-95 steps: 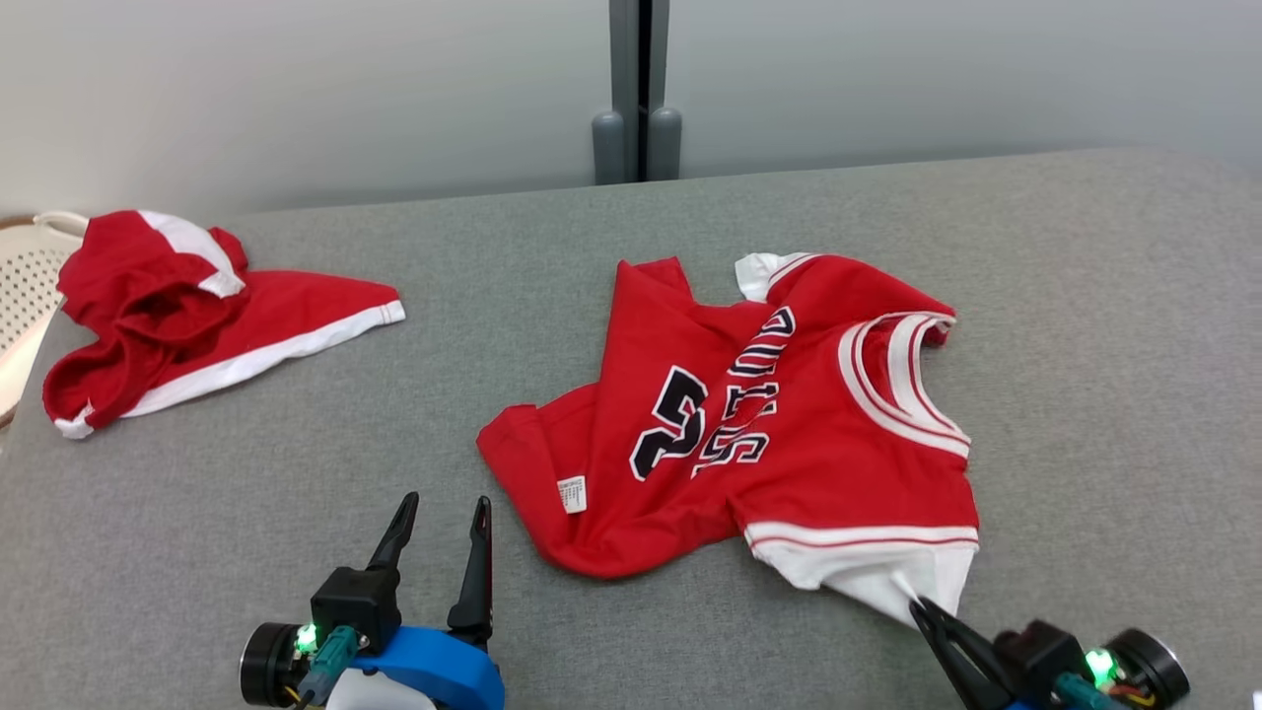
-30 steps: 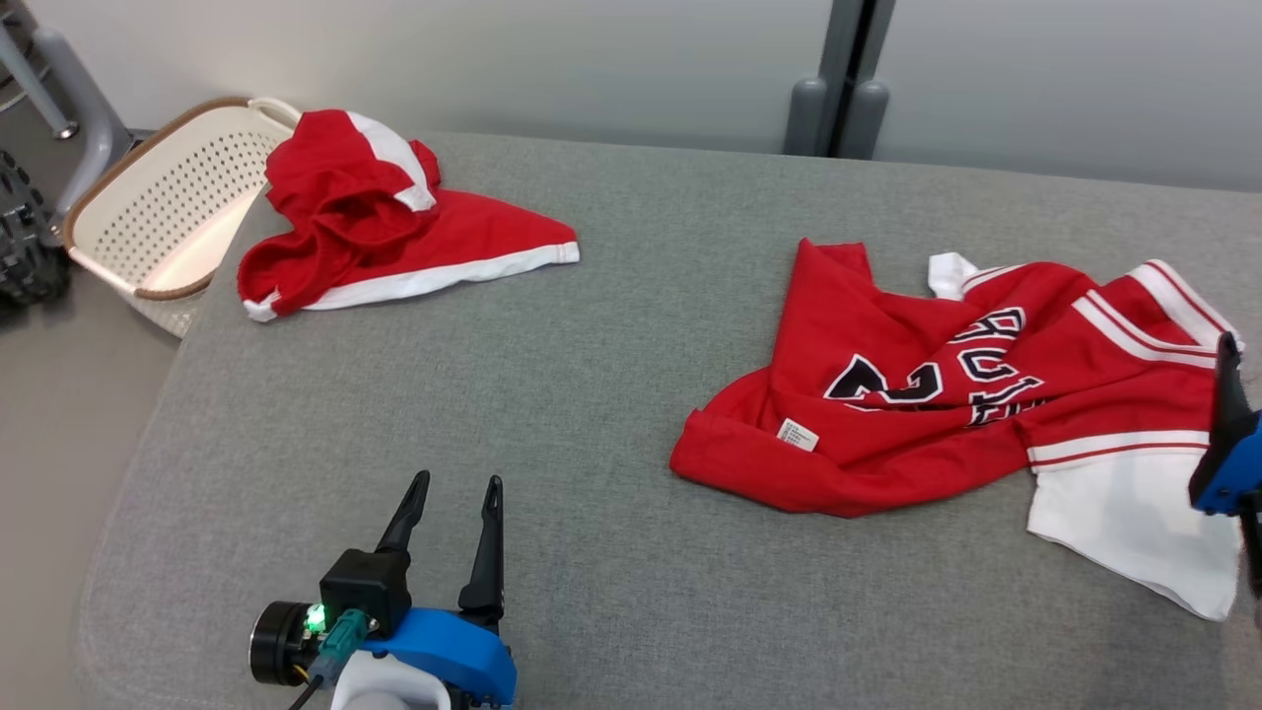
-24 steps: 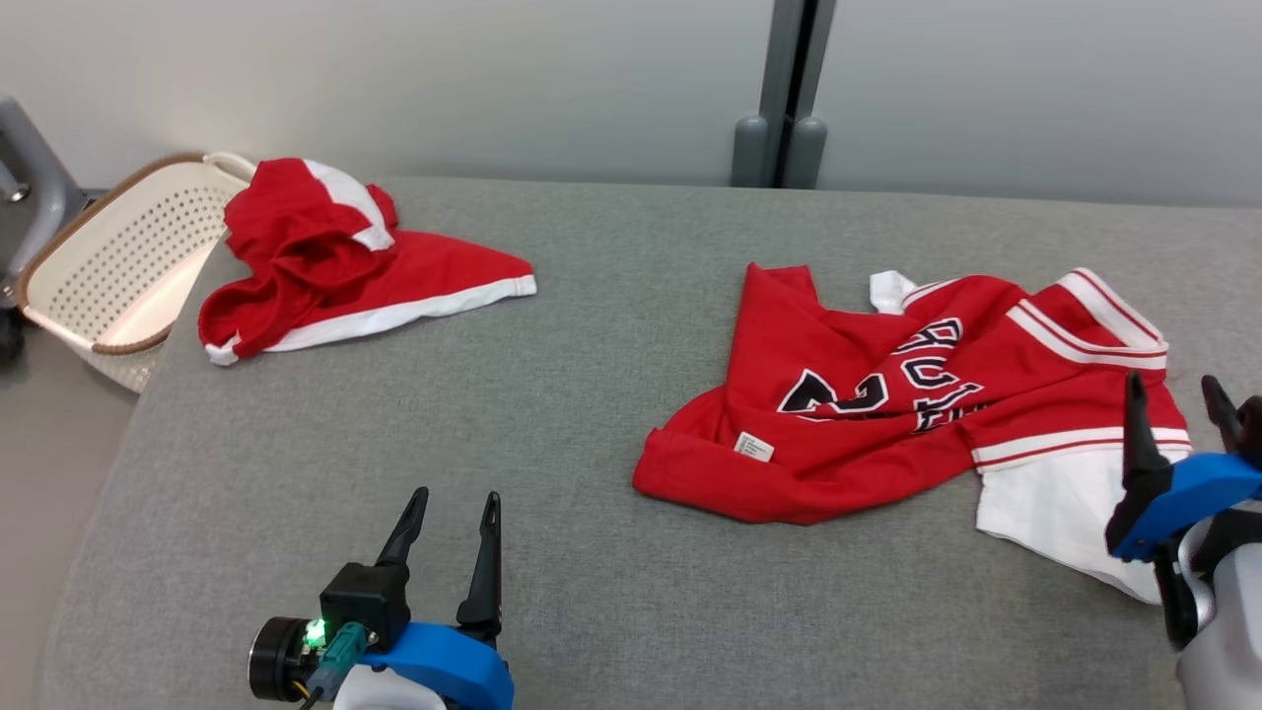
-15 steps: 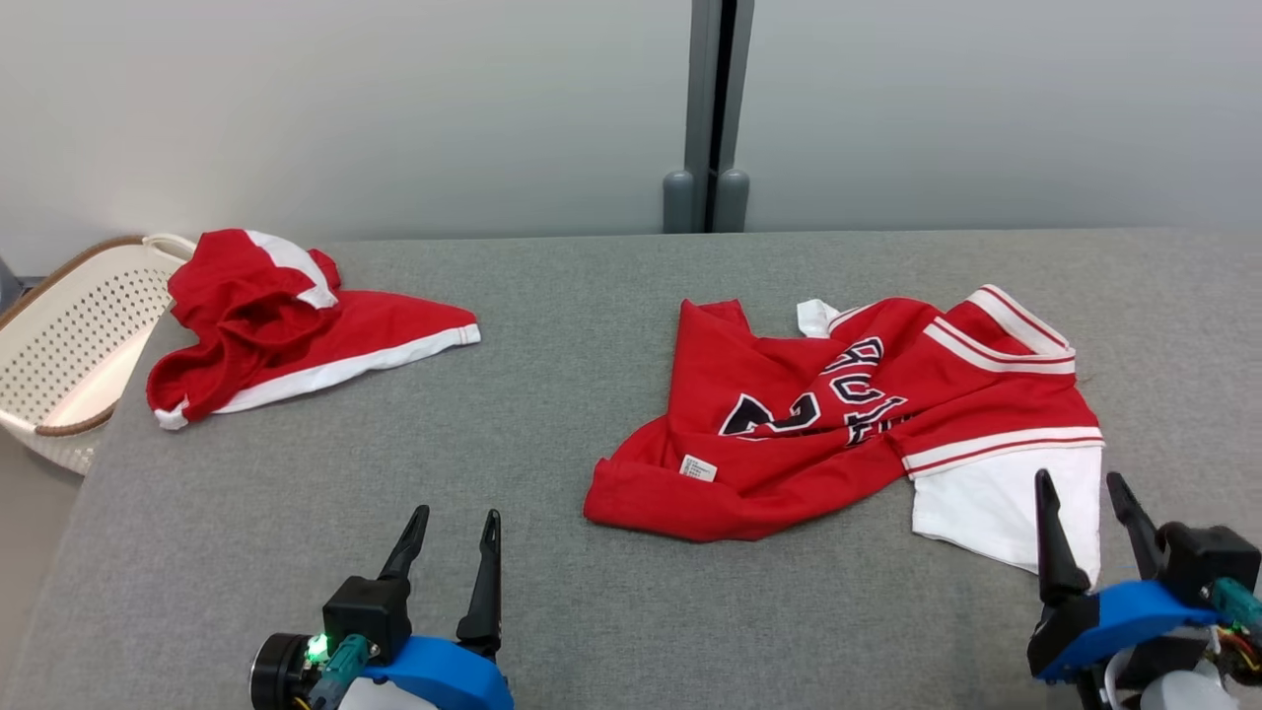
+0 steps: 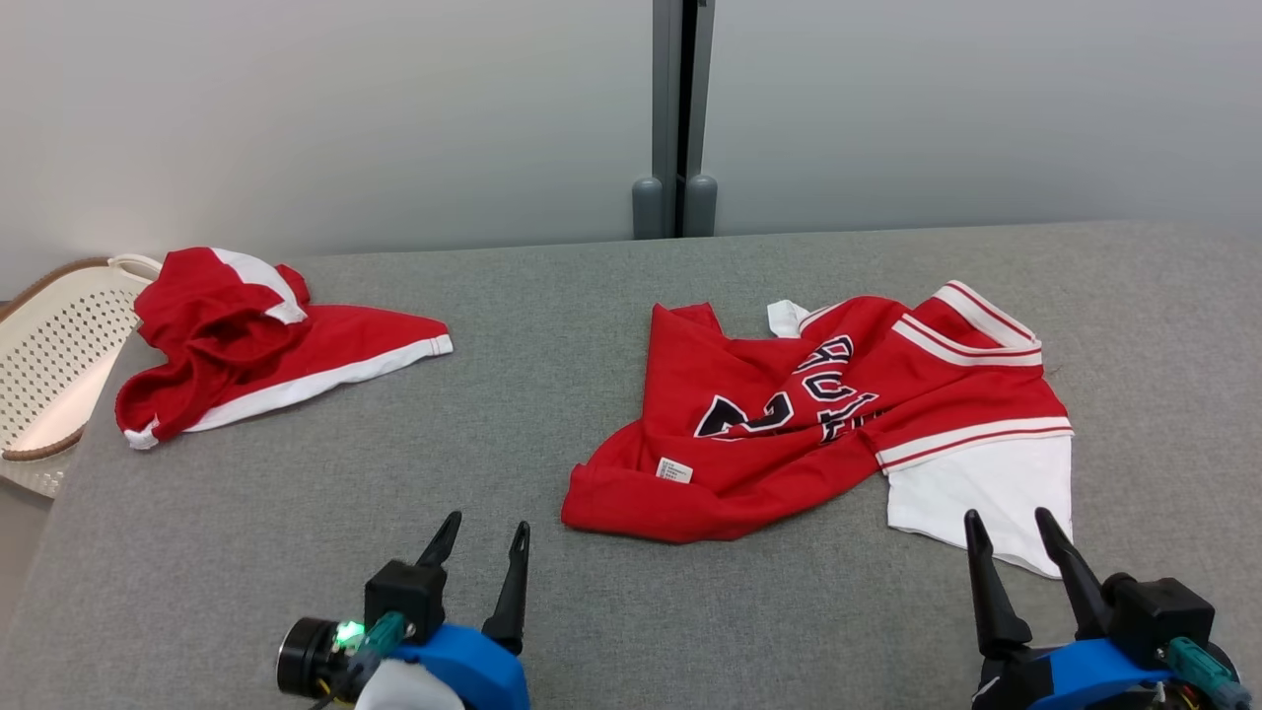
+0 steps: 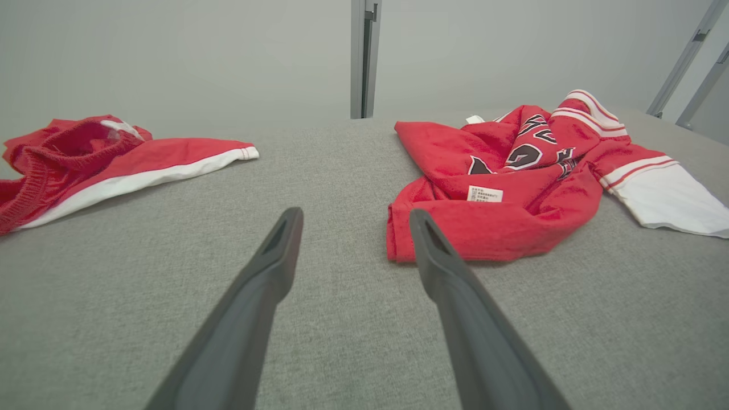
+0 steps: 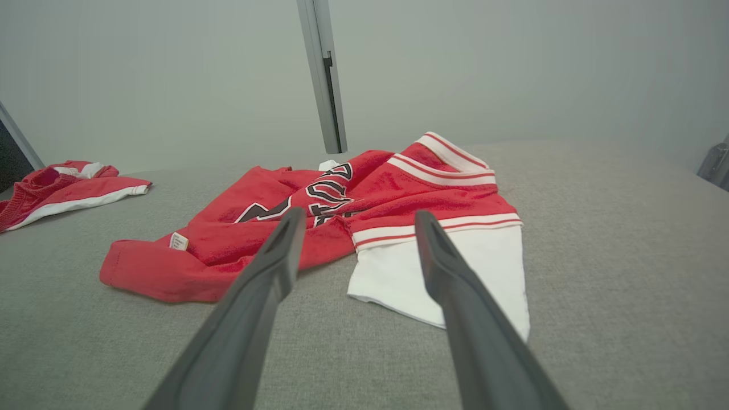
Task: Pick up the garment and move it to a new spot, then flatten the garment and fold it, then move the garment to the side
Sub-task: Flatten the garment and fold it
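head / garment: red jersey [image 5: 789, 424] crumpled, lettering up, flat on grey worktop [image 5: 513, 394]; white sleeve [image 5: 986, 488] at its near-right end
head / left hand [image 5: 487, 523]: fingers spread, empty, near-left of jersey, clear of it
head / right hand [image 5: 1006, 515]: fingers spread, empty, at the sleeve's near edge; contact unclear
head / other: red shorts [image 5: 246, 335] well left of jersey, white basket [image 5: 49, 345] beyond them
left wrist / left hand: spread, nothing between fingers; jersey's rolled red hem just ahead-right of the tips
right wrist / right hand: spread, nothing pinched; the sleeve lies between and beyond the fingers, red body to its left
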Tool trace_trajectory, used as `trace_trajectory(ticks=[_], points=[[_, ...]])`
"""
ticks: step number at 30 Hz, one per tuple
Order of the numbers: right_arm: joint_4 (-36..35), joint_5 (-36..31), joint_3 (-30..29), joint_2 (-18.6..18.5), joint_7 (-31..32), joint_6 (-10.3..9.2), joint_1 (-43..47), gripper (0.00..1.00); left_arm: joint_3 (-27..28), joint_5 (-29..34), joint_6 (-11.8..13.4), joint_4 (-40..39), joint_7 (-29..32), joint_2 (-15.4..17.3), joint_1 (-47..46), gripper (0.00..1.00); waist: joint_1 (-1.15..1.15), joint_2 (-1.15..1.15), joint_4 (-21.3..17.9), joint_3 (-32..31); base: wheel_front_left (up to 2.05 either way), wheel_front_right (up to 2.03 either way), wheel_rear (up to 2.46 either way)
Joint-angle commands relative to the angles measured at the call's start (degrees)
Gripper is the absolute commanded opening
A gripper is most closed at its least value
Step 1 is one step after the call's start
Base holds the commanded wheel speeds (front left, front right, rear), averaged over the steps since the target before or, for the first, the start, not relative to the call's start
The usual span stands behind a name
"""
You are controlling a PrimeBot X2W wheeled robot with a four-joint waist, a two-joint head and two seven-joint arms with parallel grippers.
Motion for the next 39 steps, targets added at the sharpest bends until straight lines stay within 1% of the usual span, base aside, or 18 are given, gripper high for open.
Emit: trace_trajectory(ticks=[1, 7, 12, 18, 26, 27, 28, 29, 30, 33, 35, 36, 39], points=[[-0.53, 0.59, 0.44, 0.11, 0.16, 0.01, 0.75, 1.00, -0.37, 0.38, -0.22, 0.31, 0.49, 0.21, -2.16, 1.00, 0.00, 0.00, -0.12, 0.16, 0.00, 0.00, 0.00], [-1.57, 0.42, 2.17, 0.09, 0.54, 0.01, 0.12, 1.00, -5.07, 1.58, -2.54, 6.90, 7.92, 0.50, -10.60, 1.00, 0.00, 0.00, -2.22, 2.18, 0.00, 0.00, 0.00], [-1.81, 0.37, 2.95, 0.08, 0.60, 0.01, -1.12, 1.00, -7.20, -0.26, -3.22, 12.04, 11.65, 0.36, -16.55, 1.00, 0.00, 0.00, -4.96, 4.43, 0.00, 0.00, 0.00], [-1.45, 0.02, 3.31, 0.07, 0.34, 0.01, -1.94, 1.00, -6.29, -3.94, -3.57, 19.01, 16.02, 0.94, -21.43, 1.00, 0.00, 0.00, -8.02, 6.40, 0.00, 0.00, 0.00], [-0.66, -0.33, 3.36, 0.09, -0.15, 0.02, -2.03, 1.00, -4.61, -8.34, -3.68, 25.04, 16.94, 0.85, -24.05, 1.00, 0.00, 0.00, -9.89, 6.72, 0.00, 0.00, 0.00], [-0.64, -0.37, 3.40, 0.09, -0.17, 0.01, -2.03, 1.00, -4.92, -8.75, -3.64, 25.57, 17.17, 0.76, -24.22, 0.95, 0.00, 0.00, -10.04, 6.68, 0.00, 0.00, 0.00], [-0.63, -0.36, 3.41, 0.09, -0.22, 0.01, -2.05, 1.00, -5.56, -9.12, -3.65, 25.91, 17.29, 0.64, -24.33, 0.71, 0.00, 0.00, -10.17, 6.64, 0.00, 0.00, 0.00], [-0.71, -0.38, 3.32, 0.09, -0.38, 0.01, -2.11, 1.00, -6.13, -9.61, -3.66, 25.94, 17.02, 0.58, -24.42, 0.54, 0.00, 0.00, -10.28, 6.62, 0.00, 0.00, 0.00], [-0.76, -0.44, 3.26, 0.09, -0.43, 0.01, -2.14, 1.00, -6.41, -10.29, -3.66, 25.90, 16.53, 0.52, -24.53, 0.45, 0.00, 0.00, -10.34, 6.60, 0.00, 0.00, 0.00], [-0.69, -0.75, 3.02, 0.09, -0.58, 0.01, -2.03, 1.00, -8.09, -12.27, -3.68, 25.66, 15.57, 0.35, -24.41, 0.31, 0.00, 0.00, -10.36, 6.48, 0.00, 0.00, 0.00], [-0.81, -0.88, 2.87, 0.10, -0.66, 0.01, -1.86, 1.00, -9.32, -13.21, -3.68, 25.24, 14.37, 0.36, -24.55, 0.06, 0.00, 0.00, -10.30, 6.40, 0.00, 0.00, 0.00], [-0.91, -0.93, 2.79, 0.10, -0.68, 0.01, -1.78, 1.00, -9.81, -13.68, -3.68, 24.99, 13.51, 0.34, -24.70, 0.00, 0.00, 0.00, -10.24, 6.37, 0.00, 0.00, 0.00], [-0.91, -0.96, 2.45, 0.09, -0.68, 0.01, -1.74, 1.00, -11.30, -14.83, -3.69, 24.08, 10.36, 0.64, -24.86, 0.00, 0.00, 0.00, -9.82, 6.18, 0.00, 0.00, 0.00]])
